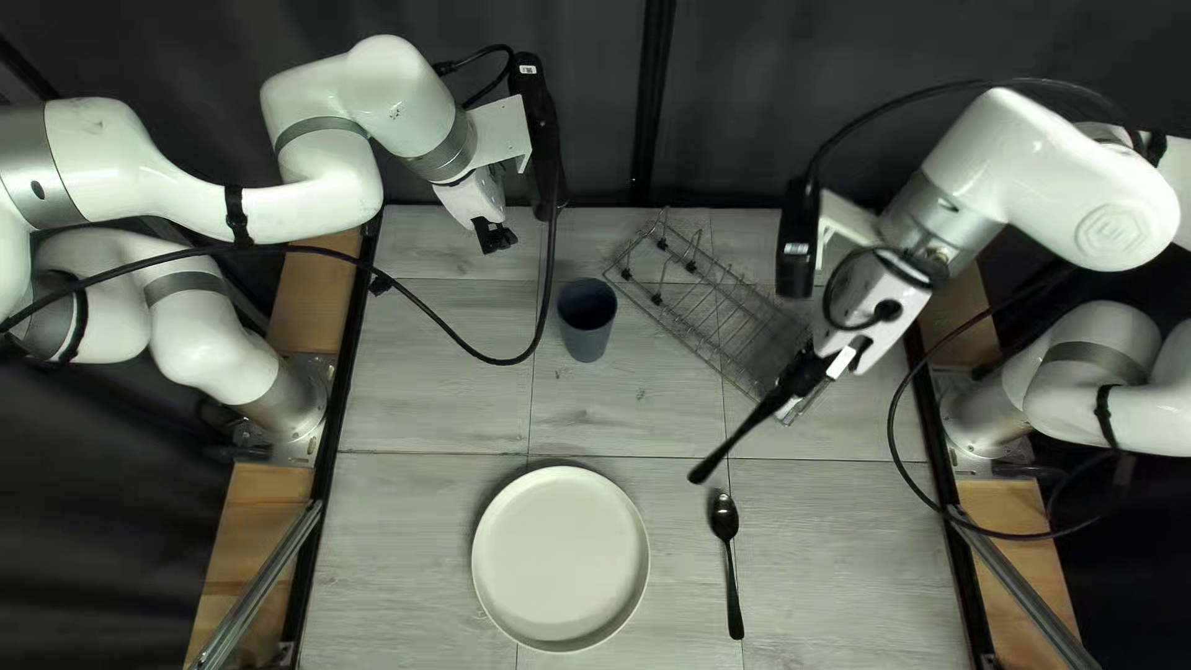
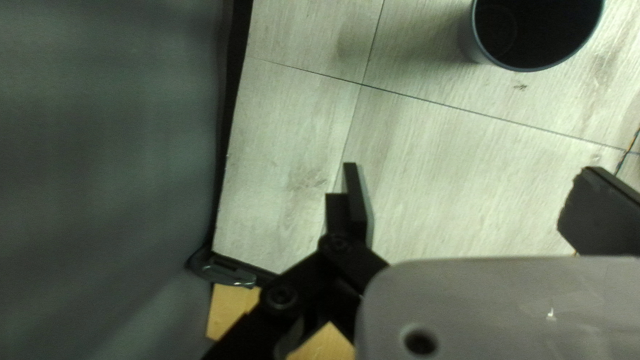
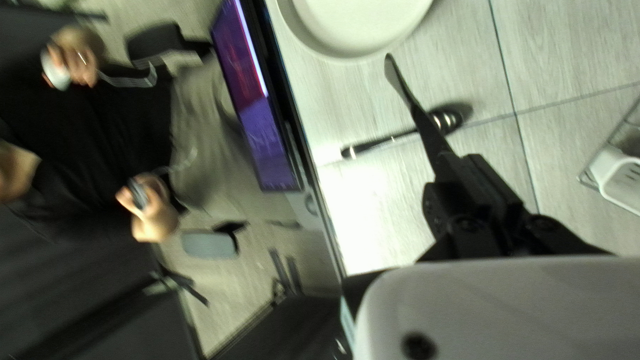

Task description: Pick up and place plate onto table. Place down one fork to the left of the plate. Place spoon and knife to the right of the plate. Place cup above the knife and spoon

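Observation:
My left gripper (image 1: 494, 236) hangs over the table's far left part, behind the cup (image 1: 587, 319). In the left wrist view my left gripper (image 2: 470, 172) is open and holds nothing; the cup (image 2: 539, 33) stands ahead of it. My right gripper (image 1: 813, 367) is shut on a black knife (image 1: 735, 443), held above the table, free end toward the near side. In the right wrist view my right gripper (image 3: 463, 163) grips one end, and the knife (image 3: 403, 83) crosses over the spoon (image 3: 383, 142). The white plate (image 1: 561, 558) lies left of the spoon (image 1: 728, 558). No fork is visible.
A wire dish rack (image 1: 707, 302) stands right of the cup, its near end close under my right gripper. In the right wrist view a person's hand (image 3: 152, 210) and a screen (image 3: 257, 100) are beyond the table's near edge.

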Robot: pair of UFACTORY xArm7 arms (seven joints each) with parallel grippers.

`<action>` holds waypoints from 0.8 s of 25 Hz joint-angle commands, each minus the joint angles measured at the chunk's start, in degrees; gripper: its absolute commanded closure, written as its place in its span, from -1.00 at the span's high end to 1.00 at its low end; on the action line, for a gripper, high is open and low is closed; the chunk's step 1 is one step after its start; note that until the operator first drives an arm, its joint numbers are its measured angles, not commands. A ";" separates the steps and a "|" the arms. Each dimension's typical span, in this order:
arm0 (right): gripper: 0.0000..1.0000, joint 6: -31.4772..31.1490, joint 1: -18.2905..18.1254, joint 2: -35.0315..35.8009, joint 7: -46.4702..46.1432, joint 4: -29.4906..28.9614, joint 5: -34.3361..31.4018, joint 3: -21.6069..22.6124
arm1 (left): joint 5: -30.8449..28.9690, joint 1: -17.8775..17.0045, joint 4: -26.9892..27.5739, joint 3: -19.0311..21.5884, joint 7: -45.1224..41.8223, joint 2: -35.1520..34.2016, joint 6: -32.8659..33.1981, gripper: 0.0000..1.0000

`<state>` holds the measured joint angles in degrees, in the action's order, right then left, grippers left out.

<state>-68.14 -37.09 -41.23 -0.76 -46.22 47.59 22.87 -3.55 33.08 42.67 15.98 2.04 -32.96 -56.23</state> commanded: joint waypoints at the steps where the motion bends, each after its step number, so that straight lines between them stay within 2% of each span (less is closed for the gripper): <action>1: -1.00 2.67 0.05 -1.84 0.70 2.44 2.30 0.18 | -1.30 -1.19 -1.30 7.74 -7.77 -0.94 4.27 1.00; 3: -1.00 2.67 0.05 -1.84 0.70 2.44 2.30 0.18 | -1.74 -1.16 0.48 8.44 -7.77 -0.30 2.68 1.00; 9: -1.00 2.67 0.05 -1.84 0.70 2.44 2.30 0.18 | -1.07 -1.23 0.10 7.76 -7.58 -0.30 2.98 1.00; 12: -1.00 2.67 0.05 -1.84 0.70 2.44 2.30 0.18 | -1.96 -0.22 1.22 13.03 -15.09 1.00 3.70 1.00; 15: -1.00 2.67 0.05 -1.84 0.70 2.44 2.30 0.18 | -5.29 2.28 5.35 21.37 -25.39 4.96 3.68 1.00; 20: -1.00 2.67 0.05 -1.84 0.70 2.44 2.30 0.18 | -5.57 2.40 5.81 21.74 -25.57 5.30 3.49 1.00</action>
<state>-65.46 -37.04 -43.07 -0.06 -43.78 49.89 23.05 -8.97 35.36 48.27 37.41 -23.20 -27.83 -52.73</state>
